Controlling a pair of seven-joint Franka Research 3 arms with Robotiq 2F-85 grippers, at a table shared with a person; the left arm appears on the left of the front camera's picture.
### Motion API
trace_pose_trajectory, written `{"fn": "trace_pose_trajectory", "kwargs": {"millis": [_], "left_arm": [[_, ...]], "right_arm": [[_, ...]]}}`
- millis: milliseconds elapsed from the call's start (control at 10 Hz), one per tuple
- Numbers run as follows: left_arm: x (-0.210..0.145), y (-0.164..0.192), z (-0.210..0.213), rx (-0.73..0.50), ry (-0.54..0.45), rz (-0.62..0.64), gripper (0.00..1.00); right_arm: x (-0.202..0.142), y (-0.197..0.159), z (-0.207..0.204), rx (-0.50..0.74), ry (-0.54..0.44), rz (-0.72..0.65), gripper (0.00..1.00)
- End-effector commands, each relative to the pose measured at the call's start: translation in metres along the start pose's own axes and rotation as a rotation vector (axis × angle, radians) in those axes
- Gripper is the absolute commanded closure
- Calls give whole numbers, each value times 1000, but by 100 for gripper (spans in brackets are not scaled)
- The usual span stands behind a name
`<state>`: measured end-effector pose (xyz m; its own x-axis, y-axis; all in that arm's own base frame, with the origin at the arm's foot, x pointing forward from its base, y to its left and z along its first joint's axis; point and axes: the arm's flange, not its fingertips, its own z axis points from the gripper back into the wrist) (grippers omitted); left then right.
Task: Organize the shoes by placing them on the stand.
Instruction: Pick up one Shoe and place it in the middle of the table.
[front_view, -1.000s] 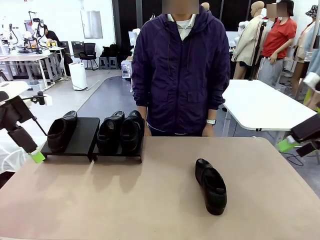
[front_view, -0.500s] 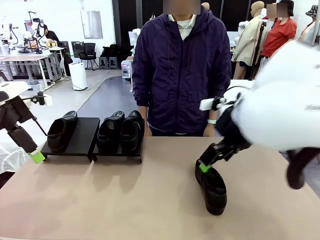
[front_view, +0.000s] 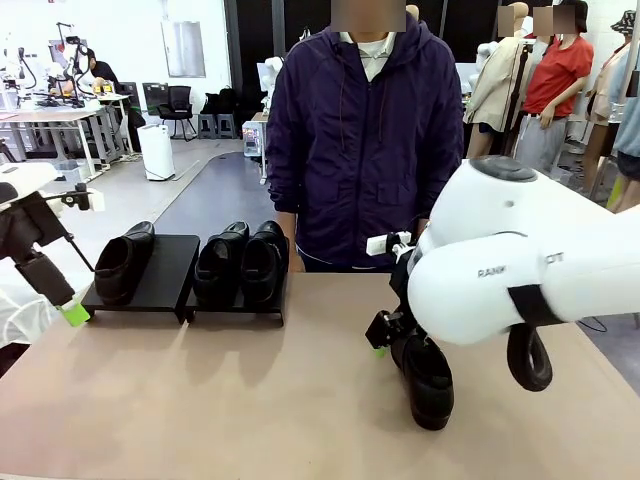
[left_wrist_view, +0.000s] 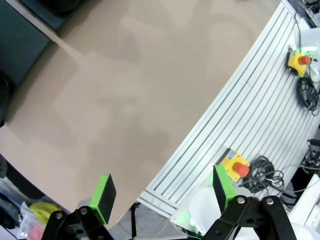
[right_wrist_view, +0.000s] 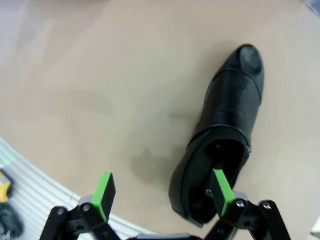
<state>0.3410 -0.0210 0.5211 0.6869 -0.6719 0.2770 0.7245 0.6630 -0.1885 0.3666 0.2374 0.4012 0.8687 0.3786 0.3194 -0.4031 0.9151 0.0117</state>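
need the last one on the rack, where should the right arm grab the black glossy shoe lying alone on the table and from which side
Probably at the heel collar, coming from above. The lone black glossy leather shoe lies upright on its sole on the tan table, opening upward, so one of the right gripper's fingers could enter the opening and the other press the outer wall. The smooth rounded toe looks likelier to slip.

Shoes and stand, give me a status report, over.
Right gripper open over the loose shoe, not gripping. Left gripper open at the table edge. Three shoes on the stand, one slot free. Nothing in the way.
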Motion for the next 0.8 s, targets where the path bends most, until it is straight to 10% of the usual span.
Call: {"fn": "trace_pose_trajectory", "kwargs": {"millis": [0,500,700], "left_arm": [[-3,2,2,-4,6,-16,0],[-3,2,2,-4,6,-16,0],[-3,2,2,-4,6,-16,0]], "right_arm": [[18,8,-23,-58,76,-125,0],[25,-13,-79,-43,58,-311,0],[26,-13,-80,-64,72,-305,100]]}}
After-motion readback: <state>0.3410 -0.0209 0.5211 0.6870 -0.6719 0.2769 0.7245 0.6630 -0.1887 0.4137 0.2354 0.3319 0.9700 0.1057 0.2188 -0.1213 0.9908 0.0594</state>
